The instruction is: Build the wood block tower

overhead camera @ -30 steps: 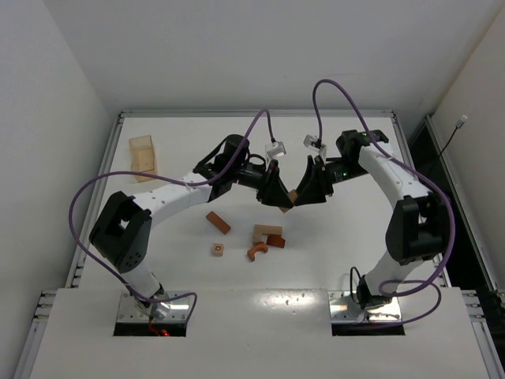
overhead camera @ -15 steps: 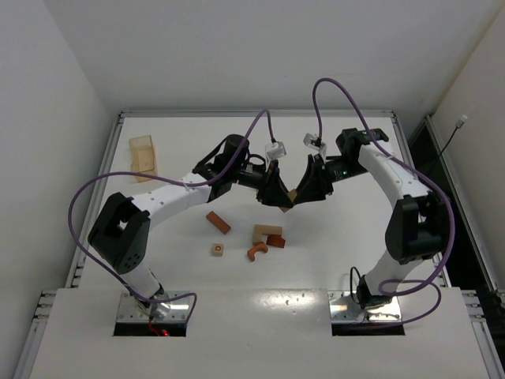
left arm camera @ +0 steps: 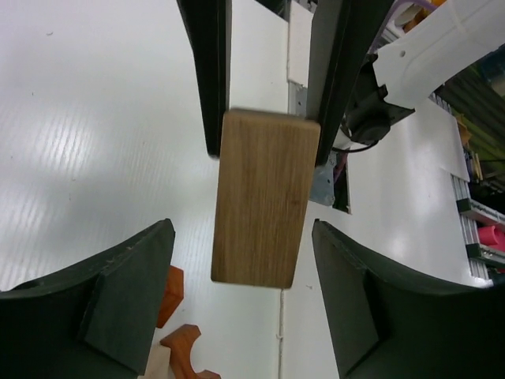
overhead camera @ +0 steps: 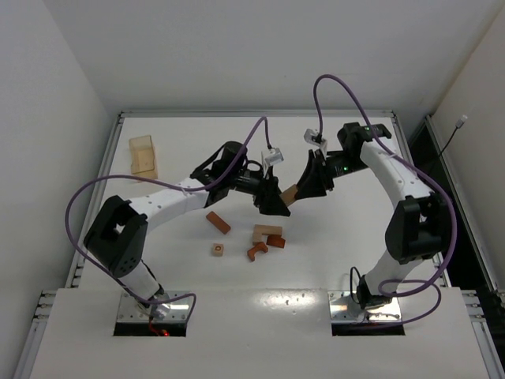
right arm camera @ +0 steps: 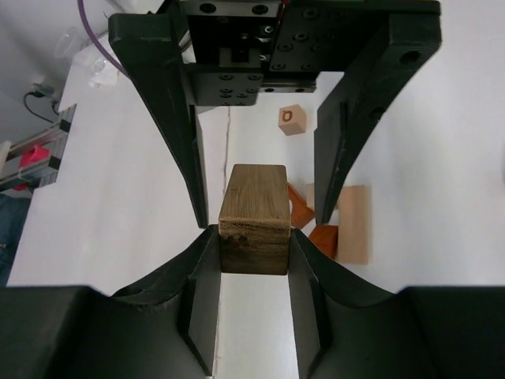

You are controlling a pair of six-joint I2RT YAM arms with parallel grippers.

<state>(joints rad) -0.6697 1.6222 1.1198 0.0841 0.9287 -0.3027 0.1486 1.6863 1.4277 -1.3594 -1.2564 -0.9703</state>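
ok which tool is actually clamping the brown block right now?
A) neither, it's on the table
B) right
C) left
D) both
B: the right tool is shut on both sides of the brown block, while the left tool stands wide open, clear of it.

A white table (overhead camera: 355, 237) is carrying a reddish bar (overhead camera: 218, 223), marked cube (overhead camera: 218, 249), pale block (overhead camera: 267, 232) and reddish arch (overhead camera: 256, 252), lying just beneath the left gripper (overhead camera: 274, 205); a pale box (overhead camera: 143, 155) is sitting well to its left.
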